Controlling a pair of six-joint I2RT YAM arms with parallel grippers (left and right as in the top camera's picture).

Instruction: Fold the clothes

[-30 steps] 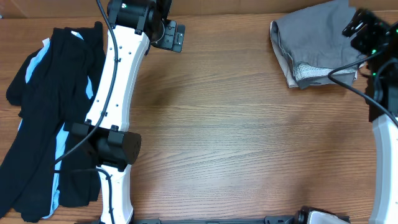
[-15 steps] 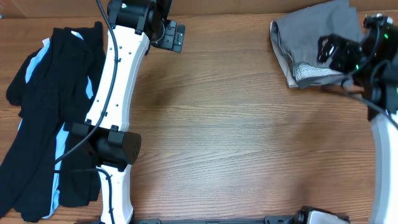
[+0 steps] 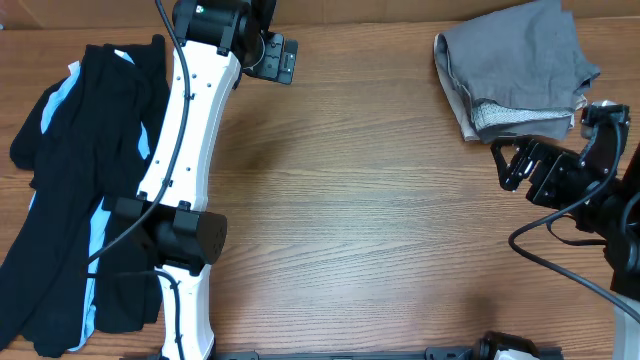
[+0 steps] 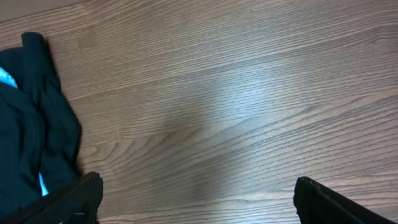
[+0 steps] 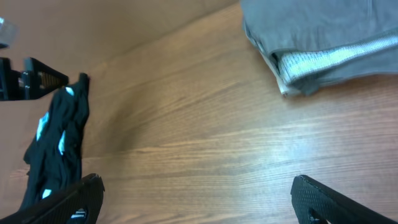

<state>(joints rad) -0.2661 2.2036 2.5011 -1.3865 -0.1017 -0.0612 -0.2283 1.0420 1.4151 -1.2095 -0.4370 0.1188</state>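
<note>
Right fingers [image 5: 71,202] apart near shorts [image 3: 515,55]; black garment [image 3: 75,200] opposite.

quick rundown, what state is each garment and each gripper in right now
grey shorts: folded, top right in the overhead view
beige garment: only an edge shows under the grey shorts
black garment with light-blue stripes: unfolded, rumpled, at the left
left gripper: open, empty
right gripper: open, empty, just off the grey shorts
</note>
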